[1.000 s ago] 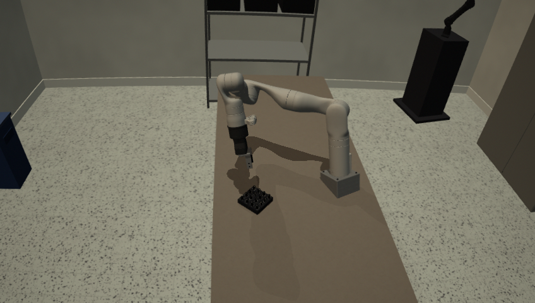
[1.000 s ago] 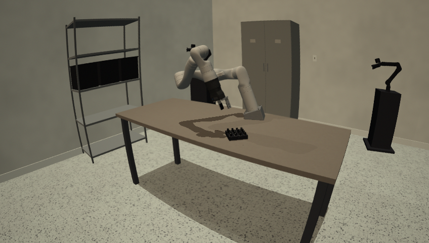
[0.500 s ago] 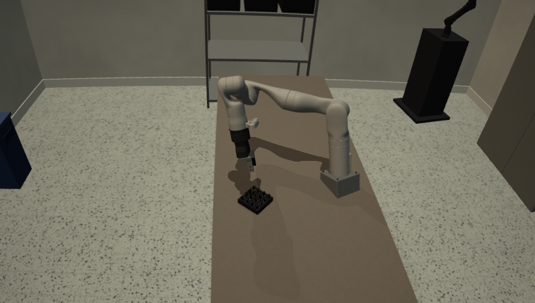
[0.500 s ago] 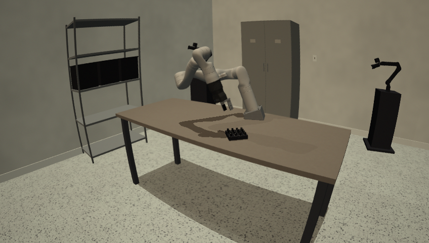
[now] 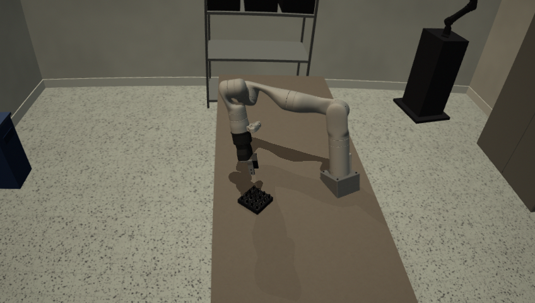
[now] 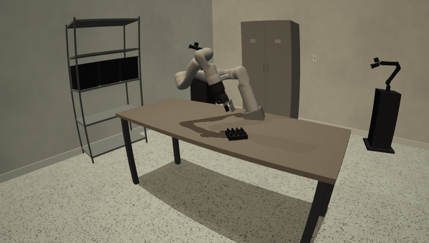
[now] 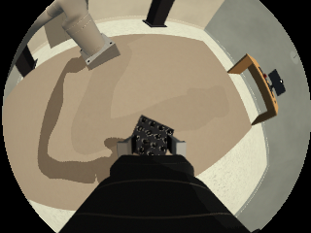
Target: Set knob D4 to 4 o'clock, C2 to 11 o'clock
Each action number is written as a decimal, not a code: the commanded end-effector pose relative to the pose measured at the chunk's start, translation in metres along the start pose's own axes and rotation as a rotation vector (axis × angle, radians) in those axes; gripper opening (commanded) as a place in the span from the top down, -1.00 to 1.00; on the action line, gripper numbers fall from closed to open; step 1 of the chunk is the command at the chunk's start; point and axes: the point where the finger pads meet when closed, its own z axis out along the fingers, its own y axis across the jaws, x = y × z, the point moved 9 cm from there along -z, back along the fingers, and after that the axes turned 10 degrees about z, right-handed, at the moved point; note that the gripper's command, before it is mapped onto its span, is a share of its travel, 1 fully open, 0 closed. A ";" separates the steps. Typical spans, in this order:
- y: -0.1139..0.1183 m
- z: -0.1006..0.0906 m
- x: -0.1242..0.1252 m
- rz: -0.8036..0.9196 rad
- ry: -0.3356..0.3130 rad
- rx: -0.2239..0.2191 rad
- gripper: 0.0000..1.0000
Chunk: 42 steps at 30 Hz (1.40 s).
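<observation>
The pincer (image 5: 253, 169) (image 6: 229, 109) (image 7: 152, 142) hangs in the air, its two fingers spread apart with nothing between them, tilted downward above the table. Below it, well apart from the fingertips, the black knob box (image 5: 253, 200) (image 6: 237, 134) (image 7: 153, 137) sits on the brown table (image 5: 330, 255) (image 6: 289, 138) (image 7: 160, 63), studded with upright knobs; their lines and names are too small to read. The pale arm (image 5: 307, 103) (image 6: 245, 87) (image 7: 84, 31) bends back to a grey base (image 5: 349, 184) (image 6: 258, 115) (image 7: 111, 52) on the same table. Beyond stands a metal shelf unit (image 5: 258, 60) (image 6: 77, 90).

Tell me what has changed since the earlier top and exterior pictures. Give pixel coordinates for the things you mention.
The pincer (image 5: 253, 169) (image 6: 229, 109) (image 7: 152, 142) has come down a little and closer to the knob box (image 5: 255, 200) (image 6: 237, 134) (image 7: 155, 132), shifting slightly right in the exterior view. It is open above the box; nothing was taken hold of or let go. The knob box and the arm's base (image 5: 349, 184) (image 6: 258, 115) (image 7: 108, 54) stayed put; the knob lines are too small to compare.
</observation>
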 end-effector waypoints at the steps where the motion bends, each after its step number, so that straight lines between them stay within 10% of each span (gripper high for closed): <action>1: 0.001 0.000 0.001 -0.002 -0.002 0.000 -1.00; 42: 0.010 0.025 0.018 0.261 -0.005 0.029 -1.00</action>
